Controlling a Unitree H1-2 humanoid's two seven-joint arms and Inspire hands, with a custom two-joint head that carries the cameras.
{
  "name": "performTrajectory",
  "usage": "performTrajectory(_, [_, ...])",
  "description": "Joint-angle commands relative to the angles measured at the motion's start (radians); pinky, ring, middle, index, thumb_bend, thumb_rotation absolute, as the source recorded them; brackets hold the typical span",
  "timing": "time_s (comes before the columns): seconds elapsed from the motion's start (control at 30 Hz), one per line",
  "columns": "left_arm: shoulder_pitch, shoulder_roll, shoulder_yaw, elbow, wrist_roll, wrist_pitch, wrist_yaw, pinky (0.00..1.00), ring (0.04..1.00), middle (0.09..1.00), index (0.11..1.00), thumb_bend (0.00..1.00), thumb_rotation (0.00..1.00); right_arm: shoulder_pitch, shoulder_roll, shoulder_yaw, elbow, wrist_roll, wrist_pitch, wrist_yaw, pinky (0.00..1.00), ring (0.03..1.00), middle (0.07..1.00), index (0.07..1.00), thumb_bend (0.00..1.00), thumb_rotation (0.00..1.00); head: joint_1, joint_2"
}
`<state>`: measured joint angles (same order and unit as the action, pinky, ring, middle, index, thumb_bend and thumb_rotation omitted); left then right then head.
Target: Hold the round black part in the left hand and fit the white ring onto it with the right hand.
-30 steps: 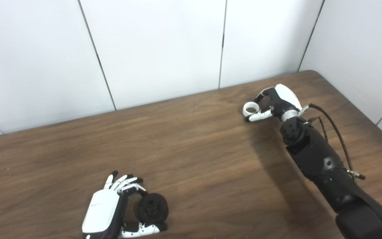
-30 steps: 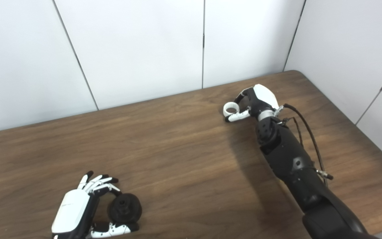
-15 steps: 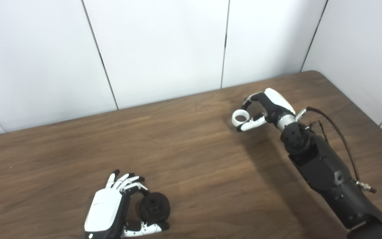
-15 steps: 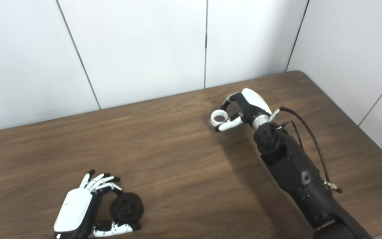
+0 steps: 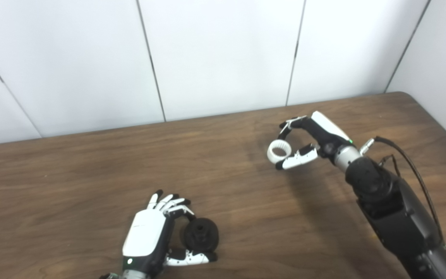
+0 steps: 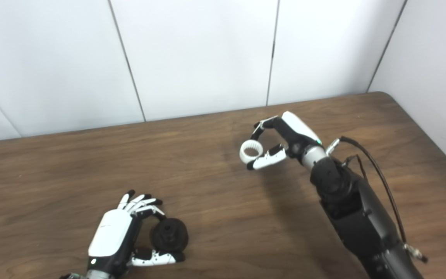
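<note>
Near the bottom edge of the frame, left of centre, the left hand (image 5: 147, 236) curls its fingers and thumb around the round black part (image 5: 201, 234), gripping it low over the brown wooden table (image 5: 72, 182), with the part's hub facing roughly toward the camera. Right of centre, higher in the frame, the right hand (image 5: 316, 137) pinches the white ring (image 5: 279, 151) between fingertips and thumb; the ring's ribbed inside shows and its opening faces the camera. Ring and black part are well apart, with bare wood between them. Behind the table, white wall panels (image 5: 219, 54) fill the upper frame, and a black cable (image 5: 409, 162) loops along the right forearm.
</note>
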<state>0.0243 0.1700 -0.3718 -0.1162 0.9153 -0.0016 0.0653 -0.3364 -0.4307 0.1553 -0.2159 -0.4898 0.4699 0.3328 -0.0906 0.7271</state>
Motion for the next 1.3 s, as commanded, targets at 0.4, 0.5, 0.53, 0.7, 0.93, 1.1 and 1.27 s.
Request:
performTrajectory(0.4, [0.004, -0.011, -0.039, -0.021, 0.053, 0.065, -0.038, 1.0, 0.899, 0.805, 0.489, 0.52, 0.05, 0.039, 0.158, -0.001, -0.268, -0.142, 0.0, 0.257, 0.93, 0.942, 0.836, 0.482, 0.52, 0.13, 0.046, 0.035])
performTrajectory(0.5, [0.002, -0.012, -0.044, -0.03, 0.057, 0.077, -0.047, 1.0, 0.899, 0.805, 0.489, 0.52, 0.05, 0.054, 0.176, 0.011, -0.298, -0.15, 0.0, 0.276, 0.91, 0.94, 0.831, 0.482, 0.52, 0.13, 0.051, 0.043])
performTrajectory(0.53, [0.001, -0.012, -0.047, -0.033, 0.06, 0.081, -0.049, 1.0, 0.898, 0.805, 0.489, 0.52, 0.05, 0.058, 0.181, 0.016, -0.306, -0.15, 0.0, 0.28, 0.91, 0.938, 0.829, 0.482, 0.52, 0.13, 0.053, 0.047])
performTrajectory(0.7, [-0.002, -0.014, -0.054, -0.039, 0.061, 0.09, -0.052, 1.0, 0.893, 0.804, 0.488, 0.52, 0.05, 0.076, 0.221, 0.015, -0.337, -0.175, -0.001, 0.328, 0.91, 0.947, 0.847, 0.482, 0.52, 0.13, 0.06, 0.057])
performTrajectory(0.93, [-0.004, -0.022, -0.061, -0.039, 0.067, 0.099, -0.052, 1.0, 0.89, 0.801, 0.488, 0.52, 0.05, 0.09, 0.278, 0.021, -0.364, -0.196, 0.0, 0.378, 0.94, 0.959, 0.844, 0.482, 0.52, 0.13, 0.071, 0.063])
performTrajectory(1.1, [-0.004, -0.029, -0.068, -0.044, 0.074, 0.115, -0.056, 1.0, 0.891, 0.802, 0.489, 0.52, 0.05, 0.096, 0.291, 0.041, -0.362, -0.217, 0.0, 0.383, 0.93, 0.957, 0.842, 0.483, 0.52, 0.13, 0.079, 0.066])
performTrajectory(1.27, [-0.005, -0.032, -0.075, -0.045, 0.084, 0.126, -0.062, 1.0, 0.895, 0.804, 0.489, 0.52, 0.05, 0.101, 0.306, 0.052, -0.352, -0.227, 0.0, 0.379, 0.94, 0.964, 0.846, 0.483, 0.52, 0.13, 0.086, 0.068])
